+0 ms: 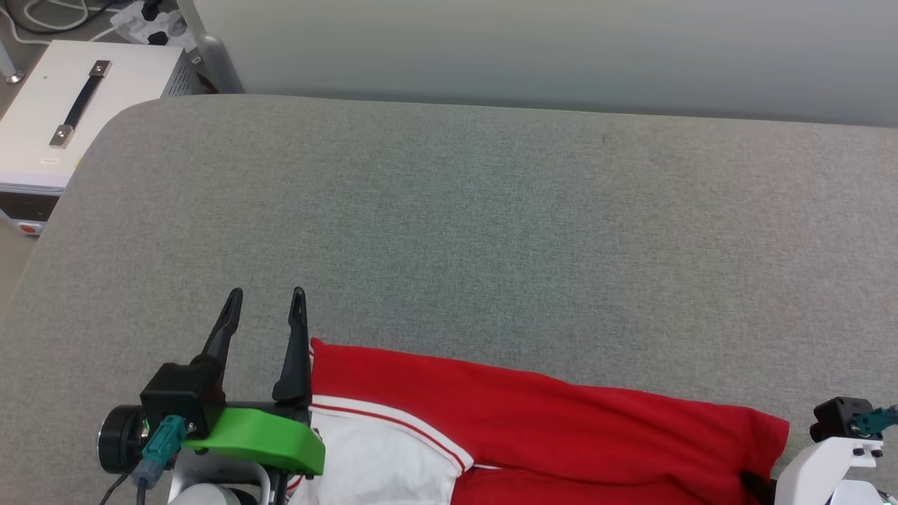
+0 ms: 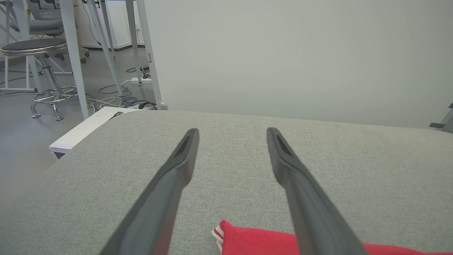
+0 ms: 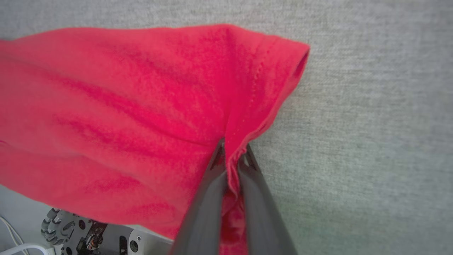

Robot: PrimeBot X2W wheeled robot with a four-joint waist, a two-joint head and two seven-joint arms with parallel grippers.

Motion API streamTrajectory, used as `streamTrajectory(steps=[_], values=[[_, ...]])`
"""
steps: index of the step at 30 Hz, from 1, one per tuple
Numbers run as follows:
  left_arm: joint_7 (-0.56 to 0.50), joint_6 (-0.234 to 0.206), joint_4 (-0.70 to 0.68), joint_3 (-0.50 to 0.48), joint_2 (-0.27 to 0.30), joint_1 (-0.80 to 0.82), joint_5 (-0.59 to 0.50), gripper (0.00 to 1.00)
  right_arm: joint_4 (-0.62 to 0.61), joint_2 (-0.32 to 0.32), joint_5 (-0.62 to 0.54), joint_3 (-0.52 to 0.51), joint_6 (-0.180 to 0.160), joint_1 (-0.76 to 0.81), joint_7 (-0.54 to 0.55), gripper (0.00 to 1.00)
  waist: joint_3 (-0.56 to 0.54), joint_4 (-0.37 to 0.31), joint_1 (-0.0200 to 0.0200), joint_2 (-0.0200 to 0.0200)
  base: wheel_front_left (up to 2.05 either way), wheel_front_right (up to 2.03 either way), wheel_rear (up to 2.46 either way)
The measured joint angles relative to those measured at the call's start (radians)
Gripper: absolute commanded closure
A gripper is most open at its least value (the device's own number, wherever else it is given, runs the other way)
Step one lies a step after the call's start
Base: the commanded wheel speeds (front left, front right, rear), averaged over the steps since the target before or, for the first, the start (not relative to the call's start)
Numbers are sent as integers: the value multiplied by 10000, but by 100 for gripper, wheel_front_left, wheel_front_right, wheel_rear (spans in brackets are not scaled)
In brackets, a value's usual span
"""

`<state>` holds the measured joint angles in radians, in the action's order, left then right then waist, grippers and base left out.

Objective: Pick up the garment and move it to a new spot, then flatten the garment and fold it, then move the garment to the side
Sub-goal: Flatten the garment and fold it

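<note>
Clamped, my right claw (image 3: 231,156) grips the red garment (image 3: 124,99), lower centre.
My left claw (image 1: 266,294) gapes wide at lower left, beside the garment on the worktop (image 1: 491,210).

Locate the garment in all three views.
Head view: garment along the bottom edge, centre to right.
Left wrist view: garment corner at bottom centre, beside open left tool.
Right wrist view: garment across left and centre, hem pinched in right tool.
Shared landmark: grey padded surface.
</note>
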<state>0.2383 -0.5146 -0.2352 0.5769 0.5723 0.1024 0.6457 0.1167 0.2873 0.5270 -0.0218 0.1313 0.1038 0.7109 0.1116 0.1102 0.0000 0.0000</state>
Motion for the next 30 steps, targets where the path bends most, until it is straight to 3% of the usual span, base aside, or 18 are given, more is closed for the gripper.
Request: streamTrajectory(steps=[8,25,30], values=[[-31,-192,52,48,69,-232,-44,0,-100,19,-67,-341,4,-58,-207,100,-492,-84,0,0,0,0,0],[-75,-314,81,155,209,-609,-38,0,-54,654,-138,-2750,4,-78,186,100,-1134,-497,0,0,0,0,0],[-104,-359,81,161,211,-616,-36,0,-132,265,734,-3083,2,-151,642,100,-1240,-583,0,0,0,0,0]])
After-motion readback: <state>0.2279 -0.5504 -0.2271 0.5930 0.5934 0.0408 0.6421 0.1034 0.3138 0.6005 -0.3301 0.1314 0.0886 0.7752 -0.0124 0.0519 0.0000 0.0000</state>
